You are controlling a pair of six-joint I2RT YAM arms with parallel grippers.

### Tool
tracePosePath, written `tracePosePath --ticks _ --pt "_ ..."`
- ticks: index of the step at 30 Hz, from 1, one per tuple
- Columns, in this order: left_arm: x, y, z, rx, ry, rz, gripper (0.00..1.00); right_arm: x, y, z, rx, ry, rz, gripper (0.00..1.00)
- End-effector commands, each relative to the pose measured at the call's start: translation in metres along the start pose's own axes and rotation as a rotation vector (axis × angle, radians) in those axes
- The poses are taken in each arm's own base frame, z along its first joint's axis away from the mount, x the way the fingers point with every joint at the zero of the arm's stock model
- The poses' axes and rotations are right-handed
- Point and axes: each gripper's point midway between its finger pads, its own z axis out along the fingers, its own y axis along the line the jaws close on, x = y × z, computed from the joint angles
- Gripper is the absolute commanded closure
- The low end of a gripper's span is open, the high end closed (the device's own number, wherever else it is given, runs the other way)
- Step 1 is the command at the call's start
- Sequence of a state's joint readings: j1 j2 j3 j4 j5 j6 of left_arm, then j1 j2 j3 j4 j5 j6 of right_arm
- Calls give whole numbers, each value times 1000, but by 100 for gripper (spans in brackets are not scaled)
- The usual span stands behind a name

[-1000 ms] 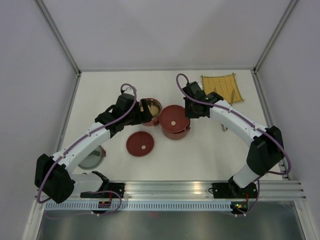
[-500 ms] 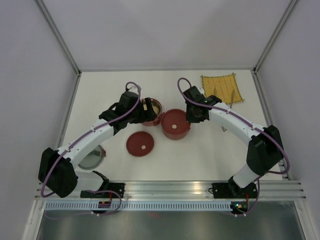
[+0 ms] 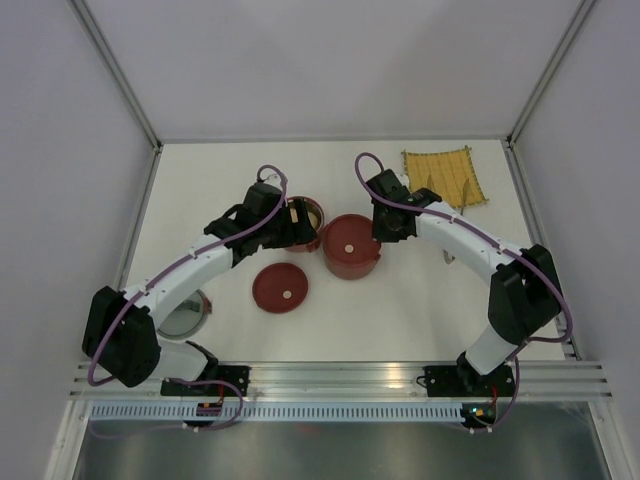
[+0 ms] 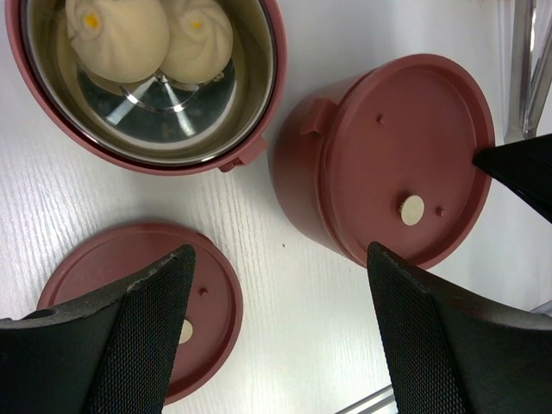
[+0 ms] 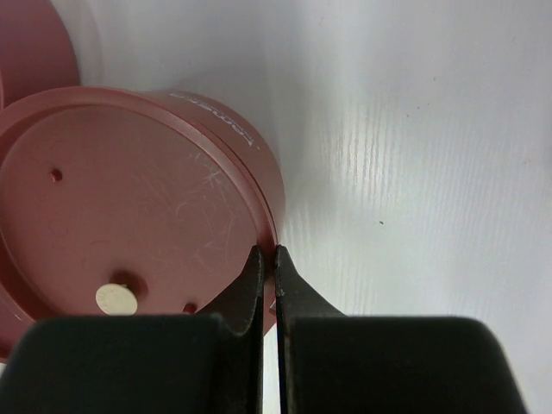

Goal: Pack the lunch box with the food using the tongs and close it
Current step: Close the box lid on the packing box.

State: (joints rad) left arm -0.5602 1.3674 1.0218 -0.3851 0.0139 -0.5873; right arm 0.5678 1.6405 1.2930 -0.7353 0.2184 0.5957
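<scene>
spread wide on the left gripper [image 4: 280, 256], gripping nothing, with bare table [image 4: 285, 345] and part of a loose red lid between the two black fingers [image 4: 138, 345]. hovers above the gap among three red pieces. just past the left-hand finger, a loose lid [image 4: 103, 254], red, flat on the table, partly hidden by that finger, pale knob peeking out beside it. farther ahead, the open bowl [image 4: 255, 69] of the lunch box, upright, shiny steel inside, with two pale round buns [image 4: 116, 34] side by side in it, each with a yellow dot on top. to the right of that and just beside it, the closed bowl [image 4: 302, 181], capped by a lid [image 4: 388, 147], flat and red, with a small pale knob near the middle.

pressed together on the right gripper [image 5: 266, 252], pinching the rim of the closed bowl's lid, on the side away from the open bowl.

farther out, from above: both bowls near the middle of the table, the loose lid nearer the arm bases and apart from both. past the closed bowl, at the right edge of the left wrist view, two thin silver arms of the tongs [image 4: 528, 60], mostly cut off, in neither gripper. in the far right corner, a yellow woven mat [image 3: 443, 177], flat. under the left forearm, a round grey disc [image 3: 188, 320], half hidden.
</scene>
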Motion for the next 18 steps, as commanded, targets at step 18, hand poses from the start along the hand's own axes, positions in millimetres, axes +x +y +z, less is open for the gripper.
tracePosePath --ticks 18 --pt "-18 -27 8 109 -21 26 19 -8 8 -10 -42 10 -36 99"
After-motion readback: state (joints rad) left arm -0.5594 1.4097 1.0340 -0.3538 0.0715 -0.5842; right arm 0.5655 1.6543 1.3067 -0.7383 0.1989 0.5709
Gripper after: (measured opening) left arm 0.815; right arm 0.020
